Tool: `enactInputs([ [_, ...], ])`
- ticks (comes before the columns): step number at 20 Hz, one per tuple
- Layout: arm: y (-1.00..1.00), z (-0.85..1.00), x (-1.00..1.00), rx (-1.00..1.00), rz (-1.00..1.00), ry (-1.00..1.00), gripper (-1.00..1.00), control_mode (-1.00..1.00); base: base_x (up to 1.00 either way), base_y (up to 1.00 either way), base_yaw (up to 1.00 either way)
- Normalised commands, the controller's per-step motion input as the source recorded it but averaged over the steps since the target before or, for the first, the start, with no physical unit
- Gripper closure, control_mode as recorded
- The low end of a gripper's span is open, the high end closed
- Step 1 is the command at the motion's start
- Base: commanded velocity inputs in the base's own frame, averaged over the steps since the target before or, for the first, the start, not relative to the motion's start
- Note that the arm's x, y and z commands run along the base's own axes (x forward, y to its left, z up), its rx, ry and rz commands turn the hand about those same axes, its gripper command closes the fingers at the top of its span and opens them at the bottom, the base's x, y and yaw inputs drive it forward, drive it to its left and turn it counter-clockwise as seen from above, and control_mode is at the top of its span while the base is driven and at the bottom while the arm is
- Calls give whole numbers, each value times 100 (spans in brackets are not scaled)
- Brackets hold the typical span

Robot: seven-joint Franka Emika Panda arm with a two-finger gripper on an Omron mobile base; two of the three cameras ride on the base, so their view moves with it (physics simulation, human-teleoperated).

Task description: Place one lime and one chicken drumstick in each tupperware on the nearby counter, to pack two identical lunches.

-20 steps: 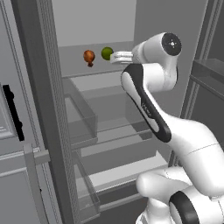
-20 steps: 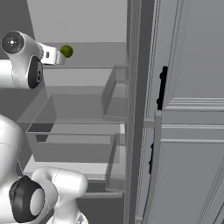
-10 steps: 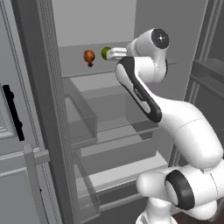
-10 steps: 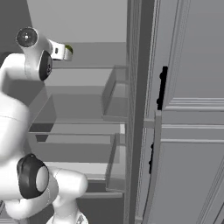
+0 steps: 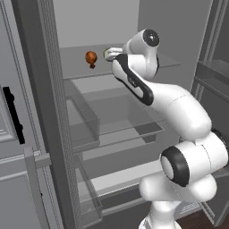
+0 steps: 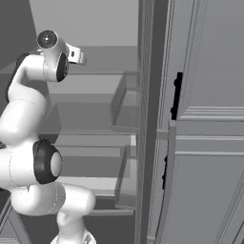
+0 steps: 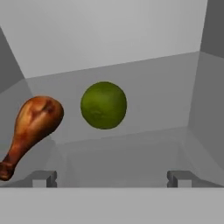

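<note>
Since a second ago the arm has swung further into the open fridge, its wrist closing on the top shelf; the base views have not shifted. Two-finger gripper (image 7: 112,178) has its jaws spread wide, nothing between them. Round green lime (image 7: 103,105) sits on the grey top shelf (image 7: 144,83), dead ahead of the hand and centred between the fingertips; still apart from them. Glossy brown chicken drumstick (image 7: 33,127) lies just beside the lime, to its left in the hand view, bone end pointing towards the camera; judged next: straight advance onto the lime.
</note>
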Motion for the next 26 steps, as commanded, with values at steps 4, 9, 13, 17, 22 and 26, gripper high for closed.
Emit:
enactInputs([
  [4, 15, -4, 63, 0, 0, 4, -100, -100, 0, 0, 0],
  [9, 17, -7, 55, 0, 0, 0, -100, -100, 0, 0, 0],
  [13, 15, -14, 52, 0, 0, 0, -100, -100, 0, 0, 0],
  [17, 17, -10, 45, -1, 0, 0, -100, -100, 0, 0, 0],
  [22, 16, -20, 26, -3, 0, 0, 100, -100, 0, 0, 0],
  [26, 1, -24, 8, -2, 0, 0, 100, -100, 0, 0, 0],
])
